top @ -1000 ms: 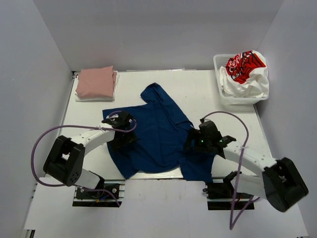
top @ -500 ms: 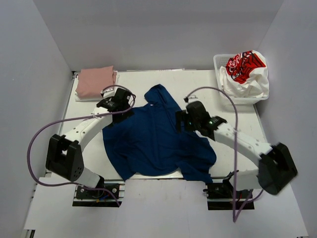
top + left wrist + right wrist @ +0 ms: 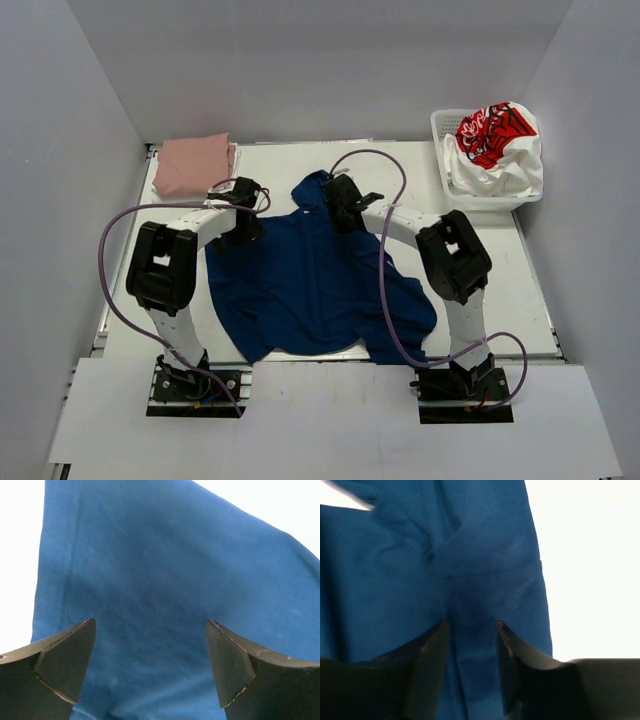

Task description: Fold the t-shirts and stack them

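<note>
Three t-shirts were in view. The navy blue t-shirt (image 3: 310, 290) lay spread out in the middle of the white bench (image 3: 450, 200). It was plain dark blue on top, with soft wrinkles. One bunched part poked up at the far side, and its near edge hung over the front of the bench. The left end effector (image 3: 150, 625) was over the shirt's far left part, its two fingers wide apart and holding nothing. The right end effector (image 3: 471, 625) was over the bunched far part, its fingers only a little apart, with creased blue cloth showing between them. A dusty-pink t-shirt (image 3: 195, 165) sat folded in the far left corner. A white t-shirt with red print (image 3: 495, 140) was heaped in the white basket (image 3: 440, 125) at the far right.
</note>
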`<state>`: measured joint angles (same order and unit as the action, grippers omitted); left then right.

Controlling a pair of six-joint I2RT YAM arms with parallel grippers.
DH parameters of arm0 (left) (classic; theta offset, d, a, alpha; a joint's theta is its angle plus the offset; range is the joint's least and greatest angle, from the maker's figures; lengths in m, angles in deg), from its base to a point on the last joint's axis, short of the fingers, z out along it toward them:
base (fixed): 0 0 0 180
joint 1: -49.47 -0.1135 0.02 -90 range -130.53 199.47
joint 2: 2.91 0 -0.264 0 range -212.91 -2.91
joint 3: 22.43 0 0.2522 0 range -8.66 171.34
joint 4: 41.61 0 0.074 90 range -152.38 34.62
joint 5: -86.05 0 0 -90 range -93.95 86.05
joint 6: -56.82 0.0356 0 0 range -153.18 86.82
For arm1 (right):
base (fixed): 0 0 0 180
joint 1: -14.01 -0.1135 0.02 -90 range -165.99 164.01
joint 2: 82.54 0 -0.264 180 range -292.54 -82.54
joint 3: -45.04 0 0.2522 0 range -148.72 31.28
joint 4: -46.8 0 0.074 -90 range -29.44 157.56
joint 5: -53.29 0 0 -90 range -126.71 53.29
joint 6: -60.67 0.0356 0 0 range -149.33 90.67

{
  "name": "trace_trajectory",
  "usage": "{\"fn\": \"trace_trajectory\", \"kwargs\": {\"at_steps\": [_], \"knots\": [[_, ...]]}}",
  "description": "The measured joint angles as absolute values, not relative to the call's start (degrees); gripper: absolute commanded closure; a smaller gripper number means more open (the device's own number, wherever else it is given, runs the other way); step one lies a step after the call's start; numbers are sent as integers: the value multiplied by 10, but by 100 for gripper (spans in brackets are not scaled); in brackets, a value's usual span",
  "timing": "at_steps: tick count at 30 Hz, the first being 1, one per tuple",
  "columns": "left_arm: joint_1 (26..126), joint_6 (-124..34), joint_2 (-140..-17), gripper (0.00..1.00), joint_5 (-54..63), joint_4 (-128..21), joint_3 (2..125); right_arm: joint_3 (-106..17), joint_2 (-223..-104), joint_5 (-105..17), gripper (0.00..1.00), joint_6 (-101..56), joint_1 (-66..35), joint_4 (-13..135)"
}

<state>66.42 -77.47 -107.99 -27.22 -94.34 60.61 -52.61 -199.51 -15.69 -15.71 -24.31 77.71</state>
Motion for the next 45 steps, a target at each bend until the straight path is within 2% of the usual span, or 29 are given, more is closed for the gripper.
{"fn": "trace_trajectory", "kwargs": {"at_steps": [4, 5, 7, 8, 15, 22, 25, 29, 32, 35, 37, 38, 39, 42, 45], "knots": [[648, -764, -1086, 0, -272, -932, 602, -552, -2033, -134, 64, -140, -232, 802], [645, -761, -1086, 0, -272, -926, 599, -557, -2034, -130, 70, -138, -229, 806], [638, -754, -1085, 0, -270, -909, 589, -560, -2034, -120, 95, -136, -220, 813], [635, -748, -1083, 0, -269, -902, 586, -560, -2034, -116, 100, -132, -213, 816], [623, -712, -1093, 0, -251, -858, 586, -564, -2033, -101, 100, -134, -162, 828], [620, -693, -1157, 0, -247, -848, 668, -590, -2030, -99, 99, -183, -95, 820], [618, -687, -1179, 0, -247, -854, 699, -590, -2029, -106, 94, -225, -60, 790], [618, -675, -1225, 0, -247, -864, 767, -654, -2049, -111, 71, -282, -17, 802], [617, -668, -1243, 0, -247, -867, 794, -707, -2058, -95, 64, -312, 3, 802], [617, -666, -1244, 0, -249, -868, 796, -712, -2046, -82, 46, -328, 6, 798], [617, -665, -1244, 0, -252, -869, 796, -706, -2037, -82, 41, -332, 5, 799], [616, -664, -1243, 0, -255, -870, 796, -704, -2034, -83, 33, -333, 5, 801], [616, -663, -1243, 0, -258, -871, 796, -701, -2030, -87, 10, -333, 5, 802], [613, -655, -1239, 0, -260, -880, 796, -681, -2010, -133, 10, -333, 1, 811], [609, -641, -1232, 0, -253, -894, 796, -612, -1957, -199, 10, -304, -3, 806]]}}
